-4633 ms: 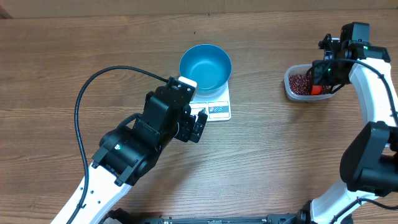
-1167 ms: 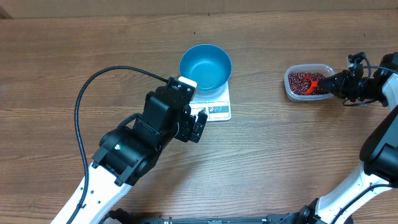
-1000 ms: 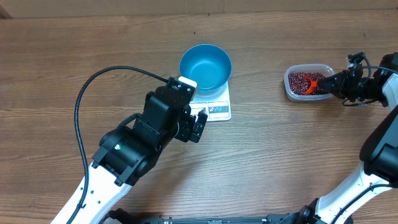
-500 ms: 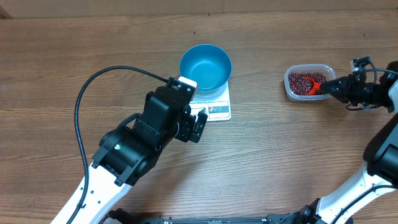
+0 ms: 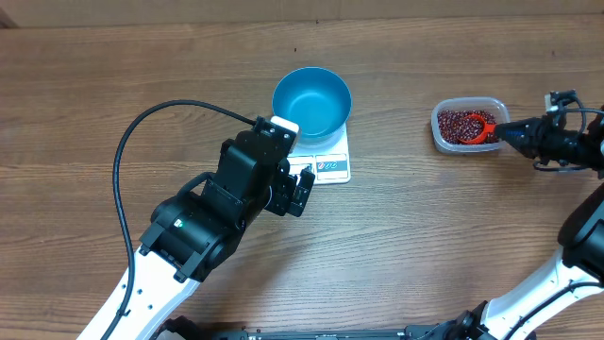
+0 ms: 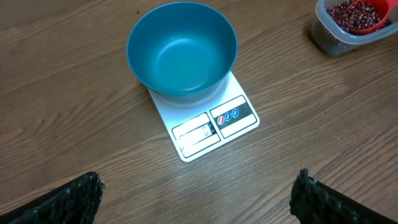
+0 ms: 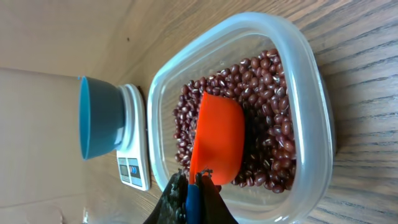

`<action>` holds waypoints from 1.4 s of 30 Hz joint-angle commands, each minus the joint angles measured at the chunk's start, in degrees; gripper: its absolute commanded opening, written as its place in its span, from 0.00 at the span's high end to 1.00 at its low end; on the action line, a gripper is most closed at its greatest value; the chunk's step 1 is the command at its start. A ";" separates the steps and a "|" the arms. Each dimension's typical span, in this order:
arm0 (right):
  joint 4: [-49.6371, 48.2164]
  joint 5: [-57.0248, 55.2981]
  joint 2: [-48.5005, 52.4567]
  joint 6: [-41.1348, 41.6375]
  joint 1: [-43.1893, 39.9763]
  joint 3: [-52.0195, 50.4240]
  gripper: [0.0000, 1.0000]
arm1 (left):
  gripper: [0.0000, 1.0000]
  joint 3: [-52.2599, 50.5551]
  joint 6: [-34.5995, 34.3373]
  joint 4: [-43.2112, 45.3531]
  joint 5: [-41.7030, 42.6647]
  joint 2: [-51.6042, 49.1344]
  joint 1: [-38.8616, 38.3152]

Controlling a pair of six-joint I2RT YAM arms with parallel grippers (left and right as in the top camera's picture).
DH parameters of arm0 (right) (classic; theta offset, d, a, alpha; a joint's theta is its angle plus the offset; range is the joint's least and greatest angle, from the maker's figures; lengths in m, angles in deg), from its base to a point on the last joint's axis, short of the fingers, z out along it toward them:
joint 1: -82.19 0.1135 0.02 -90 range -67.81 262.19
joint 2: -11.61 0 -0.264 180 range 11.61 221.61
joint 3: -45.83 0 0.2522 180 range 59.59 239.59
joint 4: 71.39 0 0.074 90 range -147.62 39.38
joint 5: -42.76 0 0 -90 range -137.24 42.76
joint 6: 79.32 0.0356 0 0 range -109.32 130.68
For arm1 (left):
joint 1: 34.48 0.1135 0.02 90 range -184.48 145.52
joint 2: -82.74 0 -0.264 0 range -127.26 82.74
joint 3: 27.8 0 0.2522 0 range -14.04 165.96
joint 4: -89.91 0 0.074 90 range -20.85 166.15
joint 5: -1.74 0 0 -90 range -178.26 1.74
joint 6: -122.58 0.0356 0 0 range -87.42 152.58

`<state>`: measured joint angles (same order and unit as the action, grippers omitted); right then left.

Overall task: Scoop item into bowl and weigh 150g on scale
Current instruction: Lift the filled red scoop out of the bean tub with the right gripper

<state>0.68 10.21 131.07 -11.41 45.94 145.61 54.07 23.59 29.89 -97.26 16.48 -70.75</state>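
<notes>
The dark red beans (image 5: 457, 122) fill a clear plastic tub (image 5: 437, 129) at the right of the table. My right gripper (image 5: 503, 134) is shut on the blue handle of an orange scoop (image 5: 484, 128), whose cup lies on the beans (image 7: 267, 112) just right of the tub's middle. In the right wrist view the scoop (image 7: 217, 140) shows no beans on its visible orange face. The blue bowl (image 5: 311, 100) stands empty on the white scale (image 5: 327, 167) at the middle. My left gripper (image 5: 300, 192) hangs open in front of the scale, holding nothing.
In the left wrist view the bowl (image 6: 181, 50) sits on the scale (image 6: 214, 124), with the tub (image 6: 323, 37) at the top right corner. A black cable (image 5: 142, 127) loops from the left arm over the table's left half.
My right gripper has drawn back to the right, pulling the scoop toward the tub's right end. The left arm has not moved.
</notes>
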 commanded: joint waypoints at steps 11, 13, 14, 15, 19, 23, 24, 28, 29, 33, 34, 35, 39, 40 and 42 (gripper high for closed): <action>0.28 7.19 0.26 -0.48 -1.49 -0.57 0.96 | 0.00 -0.04 -0.42 0.00 -0.37 1.03 0.26; 0.31 7.72 0.26 -0.50 -1.49 -0.57 0.96 | 0.00 -0.04 -0.42 0.00 -0.37 1.03 0.26; 0.33 8.41 0.26 -0.48 -1.51 -0.57 0.96 | 0.00 -0.04 -0.42 0.00 -0.37 1.03 0.26; 0.33 9.03 0.26 -0.50 -1.55 -0.57 0.96 | 0.01 -0.04 -0.42 0.00 -0.37 1.03 0.26; 0.37 9.77 0.26 -0.50 -1.77 -0.57 0.96 | 0.01 -0.04 -0.42 0.00 -0.37 1.03 0.26; 0.61 12.20 0.26 -0.50 -1.77 -0.57 0.96 | 0.00 -0.04 -0.42 0.00 -0.37 1.03 0.26; 0.61 13.22 0.26 -0.52 -1.77 -0.57 0.96 | 0.00 -0.04 -0.42 0.00 -0.37 1.03 0.26; 0.81 13.94 0.26 -0.52 -1.75 -0.57 0.96 | 0.00 -0.04 -0.42 0.00 -0.37 1.03 0.26; 0.85 14.32 0.26 -0.52 -1.75 -0.57 0.96 | 0.00 -0.04 -0.42 0.00 -0.37 1.03 0.26; 1.57 16.02 0.26 -0.52 -1.75 -0.57 0.96 | 0.00 -0.04 -0.42 0.00 -0.37 1.03 0.26; 1.95 16.20 0.26 -0.50 -1.75 -0.57 0.96 | 0.00 -0.04 -0.42 0.00 -0.37 1.03 0.26; 2.34 16.44 0.26 -0.50 -1.73 -0.57 0.96 | 0.00 -0.04 -0.42 0.00 -0.37 1.03 0.26; 4.00 20.11 0.26 -0.50 -1.73 -0.57 0.96 | 0.00 -0.04 -0.42 0.00 -0.37 1.03 0.26; 4.26 20.50 0.26 -0.50 -1.73 -0.57 0.96 | 0.00 -0.04 -0.42 0.00 -0.37 1.03 0.26; 4.90 20.70 0.26 -0.52 -1.70 -0.55 0.96 | 0.00 -0.04 -0.42 0.00 -0.37 1.03 0.26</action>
<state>5.07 27.12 131.09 -11.45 44.67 145.44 54.07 23.59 29.89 -97.26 16.48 -70.75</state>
